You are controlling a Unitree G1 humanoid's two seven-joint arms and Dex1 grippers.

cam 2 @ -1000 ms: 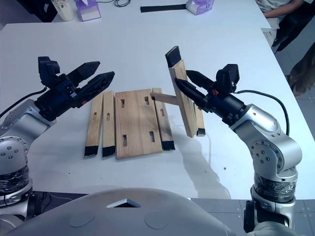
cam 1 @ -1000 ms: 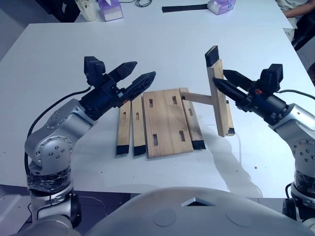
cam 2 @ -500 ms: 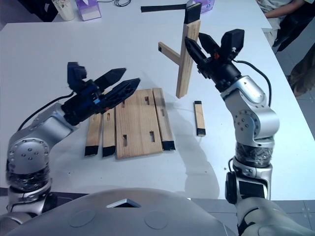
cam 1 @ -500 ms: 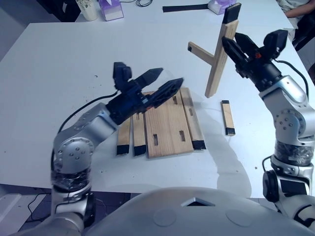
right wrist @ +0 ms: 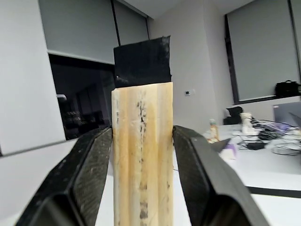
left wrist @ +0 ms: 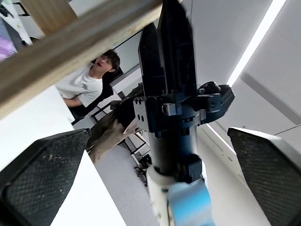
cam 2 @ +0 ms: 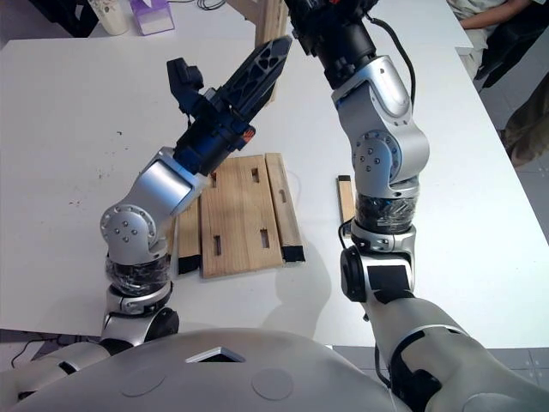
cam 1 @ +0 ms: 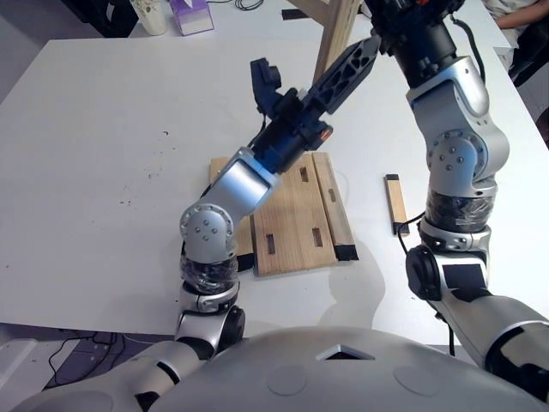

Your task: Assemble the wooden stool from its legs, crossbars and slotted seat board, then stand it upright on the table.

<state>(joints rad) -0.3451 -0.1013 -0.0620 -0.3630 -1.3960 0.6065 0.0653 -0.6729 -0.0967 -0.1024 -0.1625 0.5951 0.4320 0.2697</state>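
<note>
Left gripper [cam 1: 350, 67] hangs high above the table [cam 1: 103, 129], pointing at the leg-and-crossbar piece [cam 1: 336, 30] that the right arm [cam 1: 450, 94] holds aloft over the far side, probably so both arms can work the joint. Seat board [cam 1: 292, 219] lies flat mid-table with its slots up, and a loose crossbar [cam 1: 396, 204] lies toward the right edge.

Left wrist view: its fingers [left wrist: 42, 174] are spread wide with nothing gripped, and the wood sits just ahead.

Right wrist view: right gripper [right wrist: 142, 136] is clamped on the leg-and-crossbar piece, leaving the black-capped end free beyond the fingertips.

Bright even overhead light, soft shadows on the white table [cam 1: 103, 129], glaring ceiling strip [left wrist: 264, 28].
</note>
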